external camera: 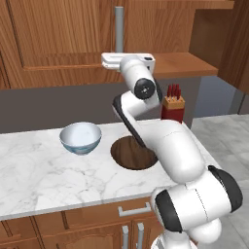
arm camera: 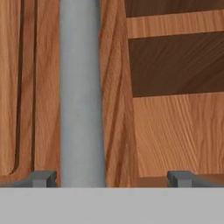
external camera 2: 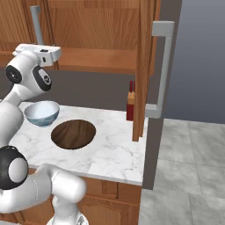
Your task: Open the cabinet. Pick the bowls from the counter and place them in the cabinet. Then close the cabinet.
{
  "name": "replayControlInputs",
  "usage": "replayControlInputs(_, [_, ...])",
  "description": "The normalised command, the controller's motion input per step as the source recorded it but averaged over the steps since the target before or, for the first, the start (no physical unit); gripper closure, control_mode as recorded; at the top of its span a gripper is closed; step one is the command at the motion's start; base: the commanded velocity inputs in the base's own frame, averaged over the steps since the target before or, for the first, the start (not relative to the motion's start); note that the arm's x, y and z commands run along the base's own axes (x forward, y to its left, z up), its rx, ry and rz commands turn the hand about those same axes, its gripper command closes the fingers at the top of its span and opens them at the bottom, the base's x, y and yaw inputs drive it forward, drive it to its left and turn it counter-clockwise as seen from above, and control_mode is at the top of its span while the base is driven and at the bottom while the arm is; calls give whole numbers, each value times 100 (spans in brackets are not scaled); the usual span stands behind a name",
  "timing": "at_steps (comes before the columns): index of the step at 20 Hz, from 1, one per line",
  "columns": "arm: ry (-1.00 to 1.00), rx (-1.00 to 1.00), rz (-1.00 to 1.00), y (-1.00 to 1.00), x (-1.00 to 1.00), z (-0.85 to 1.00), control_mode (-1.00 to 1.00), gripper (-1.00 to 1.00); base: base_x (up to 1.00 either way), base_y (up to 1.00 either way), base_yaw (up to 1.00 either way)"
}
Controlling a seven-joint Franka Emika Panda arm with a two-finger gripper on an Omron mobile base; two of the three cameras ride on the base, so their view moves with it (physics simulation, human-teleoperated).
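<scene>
Hand view: pincer [arm camera: 112, 178] spread wide, holding nothing, long grey vertical bar handle [arm camera: 82, 92] of the reddish-brown wooden wall cabinet [arm camera: 175, 131] standing between the dark fingertips [arm camera: 43, 178] but nearer the left one. Left door shut; right door [external camera 2: 143, 66] swung open. Risks: closing off-centre, glancing off the bar, pulling askew. On the white marble surface [external camera: 44, 170], white bowl with pale blue outside [external camera: 80, 137] and wide dark brown wood-grained circle set flush [external camera: 129, 154] below the elbow: low swing likely to knock the bowl.

No readable text, label, brand or number — anywhere on any surface.
</scene>
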Motion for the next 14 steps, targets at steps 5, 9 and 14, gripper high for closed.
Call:
replayControlInputs(5, [-5, 0, -2, 10, 35, -4, -100, -100, 0, 0, 0])
replayControlInputs(9, [-6, 0, -8, 19, 34, 0, -100, -100, 0, 0, 0])
replayControlInputs(14, [-8, 0, -13, 39, 32, 0, -100, -100, 0, 0, 0])
